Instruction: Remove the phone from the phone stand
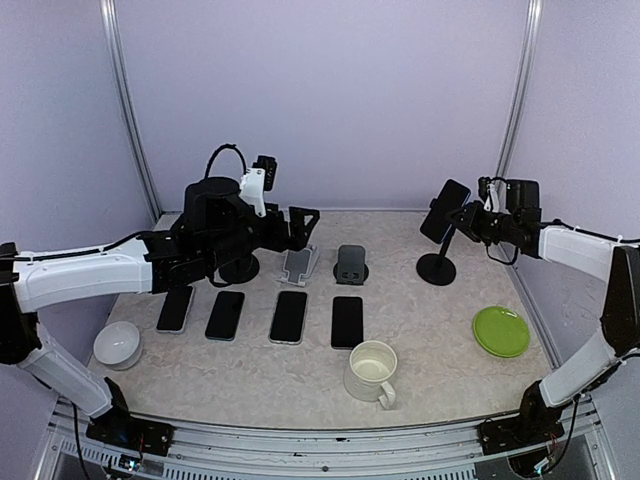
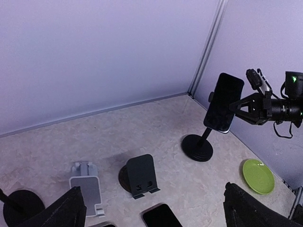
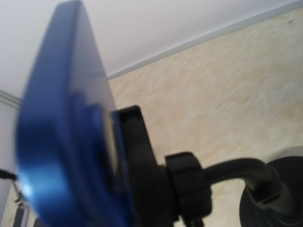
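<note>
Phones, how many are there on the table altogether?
5. Four phones lie flat in a row mid-table; the fifth phone sits on the tall stand, right. The left arm might hide more.

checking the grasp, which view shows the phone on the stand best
Left wrist: the whole phone shows, mounted on its stand, with the right pincer at its edge. Top external shows the phone small and distant. Right wrist shows the phone's blurred blue edge and back, and the stand.

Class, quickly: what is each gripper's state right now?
Left gripper: open, holding nothing.
Right gripper: gripping the blue phone on its black round-based stand.
</note>
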